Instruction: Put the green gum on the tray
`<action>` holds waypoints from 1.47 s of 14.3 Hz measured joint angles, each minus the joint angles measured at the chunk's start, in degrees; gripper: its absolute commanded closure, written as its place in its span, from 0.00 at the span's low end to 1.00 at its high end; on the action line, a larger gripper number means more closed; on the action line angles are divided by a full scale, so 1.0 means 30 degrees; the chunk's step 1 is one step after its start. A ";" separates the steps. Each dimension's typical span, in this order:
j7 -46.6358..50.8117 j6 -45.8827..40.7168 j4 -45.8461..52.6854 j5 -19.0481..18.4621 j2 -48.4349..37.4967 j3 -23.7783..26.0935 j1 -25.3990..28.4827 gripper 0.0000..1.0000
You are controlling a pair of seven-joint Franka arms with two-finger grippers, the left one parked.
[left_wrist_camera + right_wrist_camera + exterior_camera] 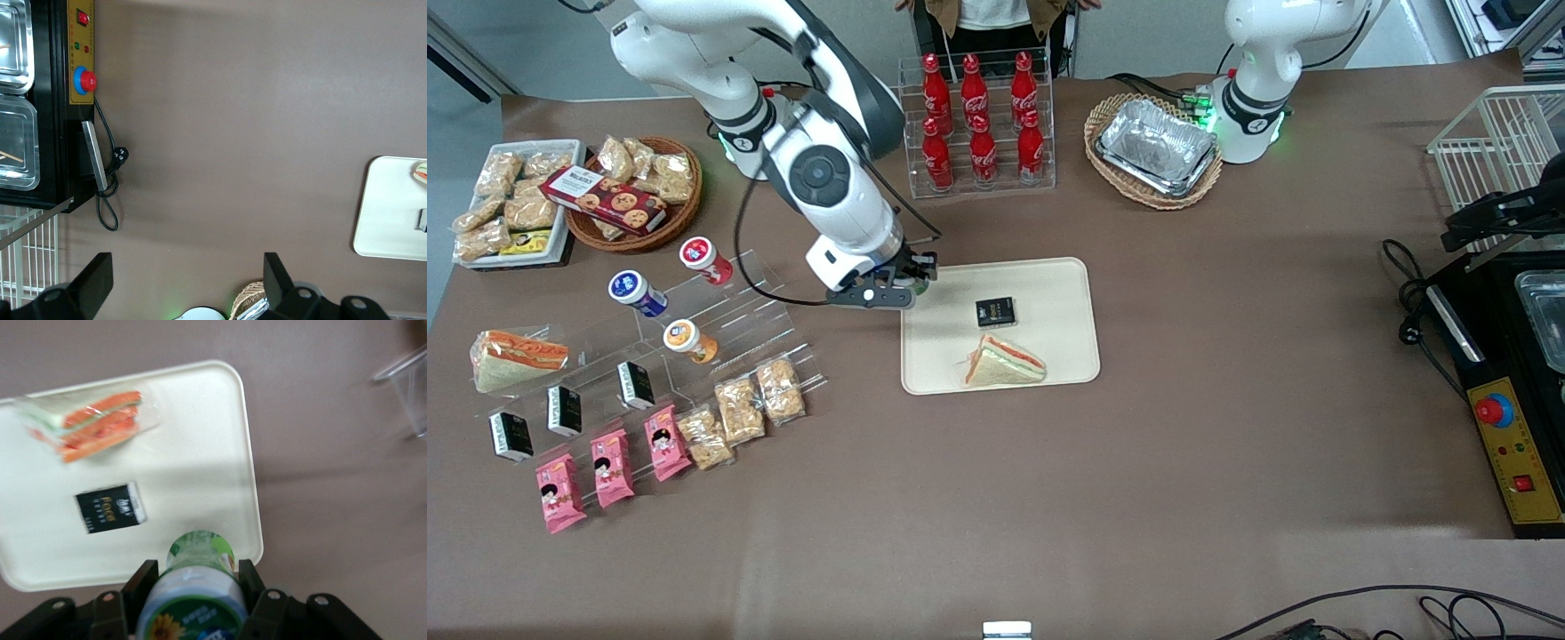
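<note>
Wrapped sandwich (1005,363) near a black packet (995,311); six cola bottles (972,89) upright in a clear rack (1048,182); foil trays (1158,147) in a wicker basket (1092,133).

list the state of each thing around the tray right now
tool: shut on the green gum, above the tray's edge
green gum: held, not yet set down
tray: flat on the table, holding two items
sandwich: wrapped, lying on the tray
black packet: flat on the tray
</note>
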 measured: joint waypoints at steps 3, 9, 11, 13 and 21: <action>0.0035 0.2730 -0.1893 0.0000 0.0692 -0.0021 0.0163 0.73; 0.0035 0.5644 -0.2136 0.0000 0.3065 -0.0069 0.0198 0.26; 0.0035 0.6013 -0.2134 0.0000 0.3530 -0.0076 0.0199 0.02; 0.0062 0.6056 -0.2128 0.0000 0.3630 -0.0125 0.0198 0.01; -0.3201 -0.1632 -0.0085 -0.0032 -0.0052 -0.0943 -0.3118 0.01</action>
